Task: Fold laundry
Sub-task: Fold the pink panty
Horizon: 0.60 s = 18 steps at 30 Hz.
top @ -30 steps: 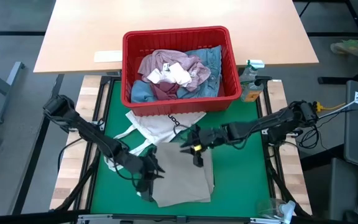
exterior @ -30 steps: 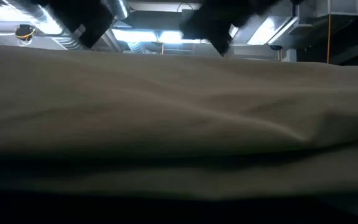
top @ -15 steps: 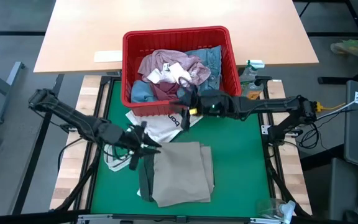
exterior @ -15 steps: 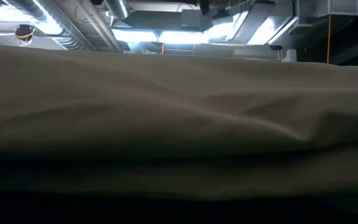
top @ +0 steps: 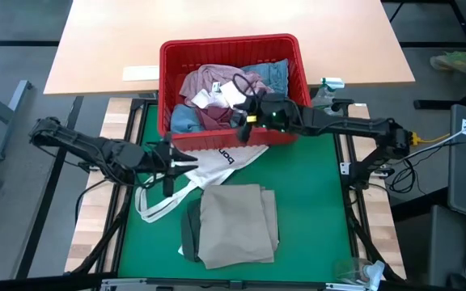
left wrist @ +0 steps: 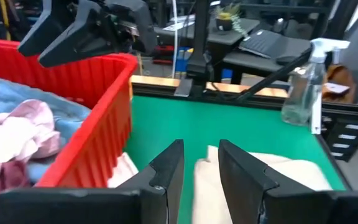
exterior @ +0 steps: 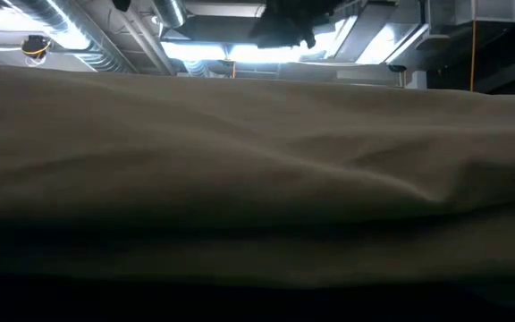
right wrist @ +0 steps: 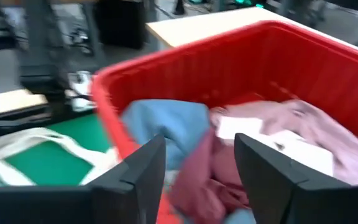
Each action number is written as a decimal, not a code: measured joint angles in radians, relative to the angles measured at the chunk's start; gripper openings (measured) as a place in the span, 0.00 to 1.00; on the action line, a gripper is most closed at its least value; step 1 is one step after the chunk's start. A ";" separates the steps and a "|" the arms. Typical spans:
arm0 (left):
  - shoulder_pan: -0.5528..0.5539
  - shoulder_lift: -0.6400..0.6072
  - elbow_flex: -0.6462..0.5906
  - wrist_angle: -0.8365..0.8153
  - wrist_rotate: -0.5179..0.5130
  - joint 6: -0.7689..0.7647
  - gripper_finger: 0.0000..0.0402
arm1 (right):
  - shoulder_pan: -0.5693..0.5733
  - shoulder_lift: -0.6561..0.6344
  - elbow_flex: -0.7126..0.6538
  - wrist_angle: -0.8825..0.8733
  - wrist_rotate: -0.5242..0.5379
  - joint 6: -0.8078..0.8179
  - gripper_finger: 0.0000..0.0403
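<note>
We see the right gripper (right wrist: 194,171) with fingers spread and empty, above the red basket (top: 186,50) holding the pink top (right wrist: 303,127), blue jeans (right wrist: 163,124) and white socks (top: 225,95). The left gripper (left wrist: 196,163) grasps nothing, fingers slightly apart, over the tote bag (top: 217,162). Only the high view shows the folded beige trousers (top: 237,222) on the dark green top (top: 190,234).

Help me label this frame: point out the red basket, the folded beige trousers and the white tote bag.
red basket (top: 231,42): high view, on its far rim.
folded beige trousers (top: 237,226): high view, middle of the top fold.
white tote bag (top: 217,164): high view, on the bag's body beside the lettering.
</note>
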<state>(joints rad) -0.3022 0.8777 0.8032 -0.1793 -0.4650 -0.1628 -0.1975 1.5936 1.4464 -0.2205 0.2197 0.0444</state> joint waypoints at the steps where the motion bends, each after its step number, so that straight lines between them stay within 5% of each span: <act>1: 0.005 0.000 0.000 -0.004 -0.001 0.000 0.24 | -0.015 0.000 0.000 -0.009 0.003 0.000 0.49; 18: 0.021 0.006 0.000 -0.038 -0.002 -0.010 0.24 | -0.186 0.000 0.000 -0.066 0.006 0.003 0.49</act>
<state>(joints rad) -0.2810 0.8837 0.8032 -0.2176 -0.4674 -0.1730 -0.3832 1.5939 1.4464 -0.2865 0.2256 0.0475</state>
